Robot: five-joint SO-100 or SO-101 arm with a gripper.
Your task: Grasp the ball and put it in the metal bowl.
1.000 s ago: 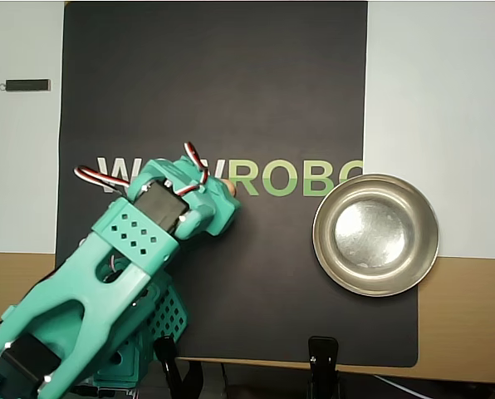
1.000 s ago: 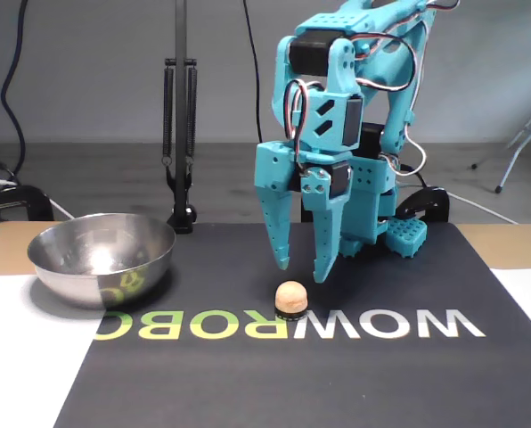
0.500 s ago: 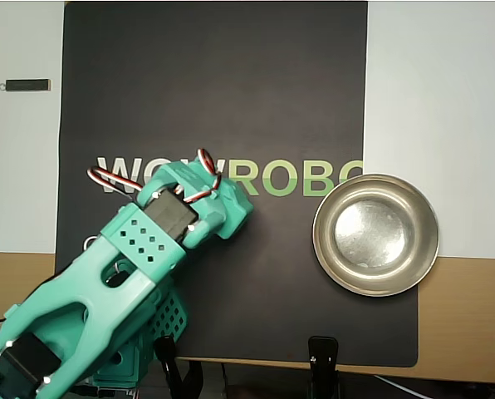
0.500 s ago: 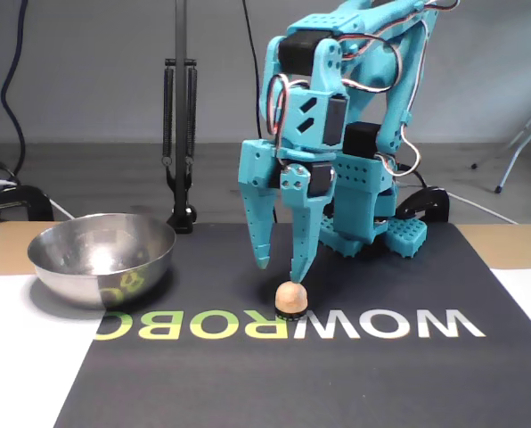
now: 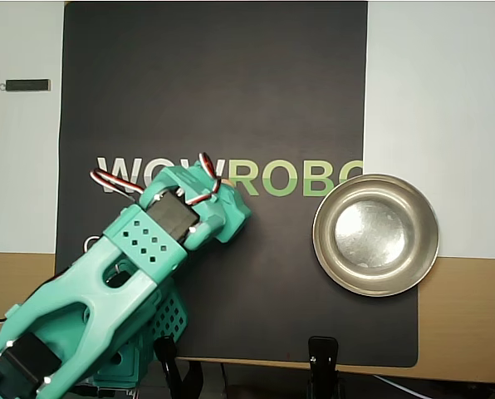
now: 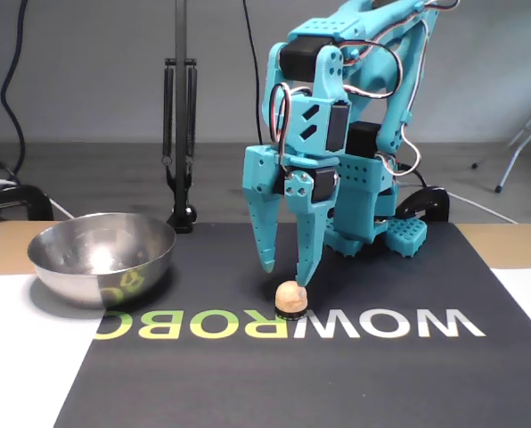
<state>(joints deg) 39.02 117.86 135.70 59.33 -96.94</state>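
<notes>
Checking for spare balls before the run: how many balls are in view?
1. The ball sits on the black mat under the hand; the overhead view hides it beneath the arm.

The teal two-finger gripper [image 6: 285,276] has swung from directly above the small peach-tan ball [image 6: 290,294] toward the shiny metal bowl, staying level, with one fingertip [image 6: 302,279] at the ball's top.

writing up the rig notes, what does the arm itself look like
The teal 3D-printed plastic arm carries black servo blocks, with looped red, white and black cables near its top. A flat panel on one link has a grid of small square holes, seen in the overhead view. Its gripper ends in two long, tapering, pointed teal jaws.
</notes>
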